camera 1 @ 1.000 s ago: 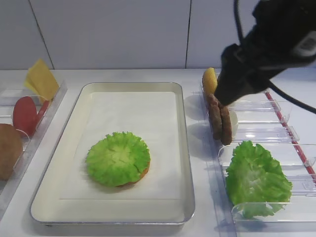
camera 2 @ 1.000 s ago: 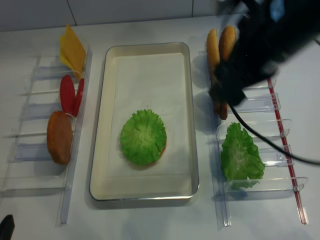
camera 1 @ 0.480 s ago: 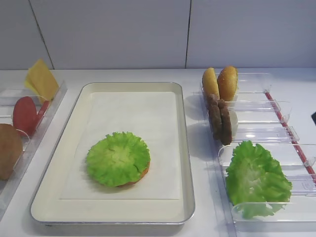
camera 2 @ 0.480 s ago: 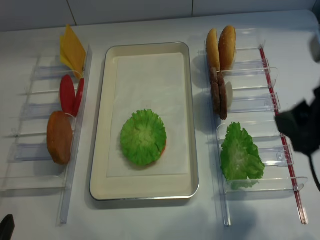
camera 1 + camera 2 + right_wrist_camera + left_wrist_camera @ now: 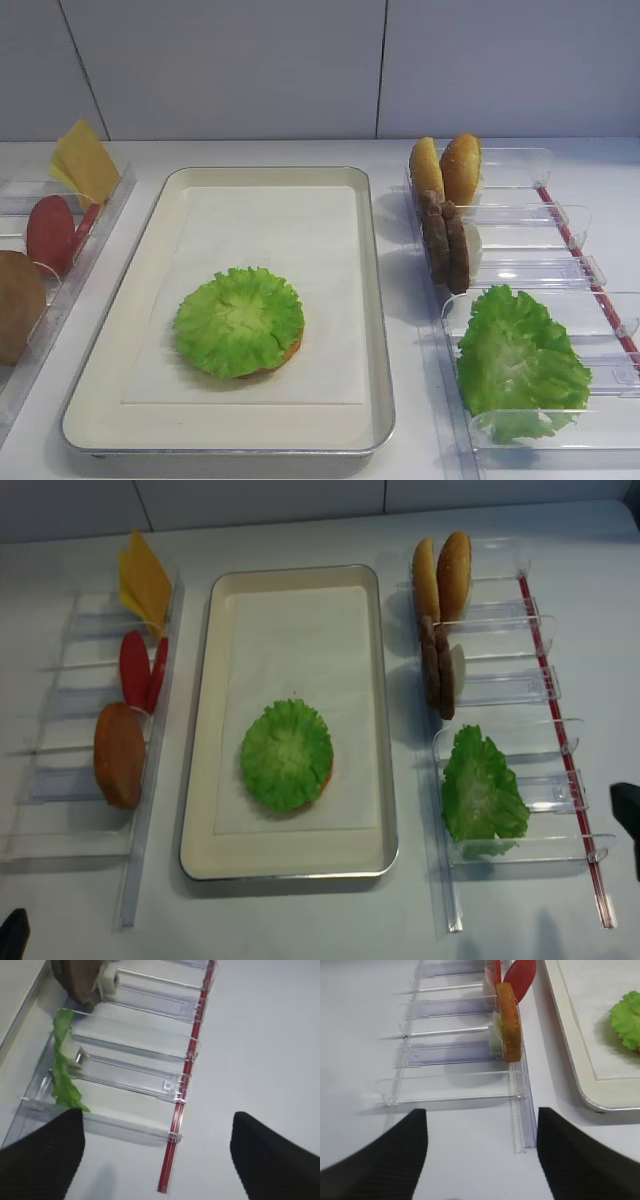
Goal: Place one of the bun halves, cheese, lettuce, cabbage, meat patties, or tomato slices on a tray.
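Note:
A green lettuce leaf (image 5: 239, 320) lies on the tray (image 5: 370, 300), covering a bun half whose orange edge (image 5: 290, 352) peeks out. In the right rack stand two bun halves (image 5: 445, 168), two meat patties (image 5: 447, 245) and another lettuce leaf (image 5: 520, 360). The left rack holds cheese (image 5: 85, 160), tomato slices (image 5: 50, 232) and a breaded patty (image 5: 18, 305). Cabbage is out of view. My right gripper (image 5: 157, 1160) is open and empty above the table by the right rack's red strip (image 5: 172, 1160). My left gripper (image 5: 482, 1160) is open and empty before the left rack.
Clear plastic racks (image 5: 500, 680) (image 5: 90, 710) flank the tray on both sides. A black part of the right arm (image 5: 628, 815) shows at the right edge. White wall panels stand behind the table.
The right arm has drawn back from above the patties and buns, rightward and out of the high view, carrying nothing. The food has not moved.

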Controlling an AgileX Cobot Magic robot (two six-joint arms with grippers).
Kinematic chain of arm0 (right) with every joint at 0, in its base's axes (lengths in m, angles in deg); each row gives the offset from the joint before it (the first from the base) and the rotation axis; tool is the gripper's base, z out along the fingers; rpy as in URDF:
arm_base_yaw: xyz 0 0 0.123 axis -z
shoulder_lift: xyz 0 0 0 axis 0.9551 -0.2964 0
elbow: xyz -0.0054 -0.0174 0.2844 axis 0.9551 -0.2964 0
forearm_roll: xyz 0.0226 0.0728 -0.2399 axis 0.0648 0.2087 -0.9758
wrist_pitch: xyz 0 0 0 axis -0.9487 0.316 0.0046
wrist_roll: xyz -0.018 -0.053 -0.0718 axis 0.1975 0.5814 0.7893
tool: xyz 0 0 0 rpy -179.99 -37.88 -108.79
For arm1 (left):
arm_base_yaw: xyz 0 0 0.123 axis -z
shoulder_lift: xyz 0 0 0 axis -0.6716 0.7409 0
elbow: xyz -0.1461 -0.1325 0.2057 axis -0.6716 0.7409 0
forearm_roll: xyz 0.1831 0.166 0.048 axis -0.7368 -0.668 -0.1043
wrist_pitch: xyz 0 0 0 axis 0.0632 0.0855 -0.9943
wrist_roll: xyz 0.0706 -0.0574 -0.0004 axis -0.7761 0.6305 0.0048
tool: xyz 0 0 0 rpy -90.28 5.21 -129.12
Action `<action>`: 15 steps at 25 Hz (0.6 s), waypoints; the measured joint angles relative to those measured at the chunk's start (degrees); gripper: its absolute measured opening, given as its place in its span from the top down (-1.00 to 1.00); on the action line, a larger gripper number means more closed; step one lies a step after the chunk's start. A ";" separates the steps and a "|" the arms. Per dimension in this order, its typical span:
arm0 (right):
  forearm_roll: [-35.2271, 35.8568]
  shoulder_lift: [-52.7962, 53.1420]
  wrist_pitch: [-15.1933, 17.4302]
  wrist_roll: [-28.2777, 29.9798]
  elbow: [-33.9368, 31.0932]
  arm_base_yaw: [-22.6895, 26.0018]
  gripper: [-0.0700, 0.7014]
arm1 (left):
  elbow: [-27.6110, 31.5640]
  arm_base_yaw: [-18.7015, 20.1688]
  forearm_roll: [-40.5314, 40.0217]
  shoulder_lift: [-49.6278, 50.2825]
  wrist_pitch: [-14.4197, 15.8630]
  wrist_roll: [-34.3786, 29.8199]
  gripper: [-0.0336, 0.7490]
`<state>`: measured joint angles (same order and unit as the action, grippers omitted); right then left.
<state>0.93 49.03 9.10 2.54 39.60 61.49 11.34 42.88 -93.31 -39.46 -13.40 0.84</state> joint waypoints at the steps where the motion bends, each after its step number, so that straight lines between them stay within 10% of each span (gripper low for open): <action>1: -1.10 1.53 0.12 -1.23 -0.78 0.00 -0.73 | 0.00 0.00 0.00 0.00 0.00 0.00 -0.25; 15: -4.79 20.13 4.81 -3.87 -4.55 0.13 -0.72 | 0.00 0.00 0.00 0.00 0.00 0.00 -0.25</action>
<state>-3.87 69.16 13.91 -1.34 35.05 61.62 11.34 42.88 -93.31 -39.46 -13.40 0.84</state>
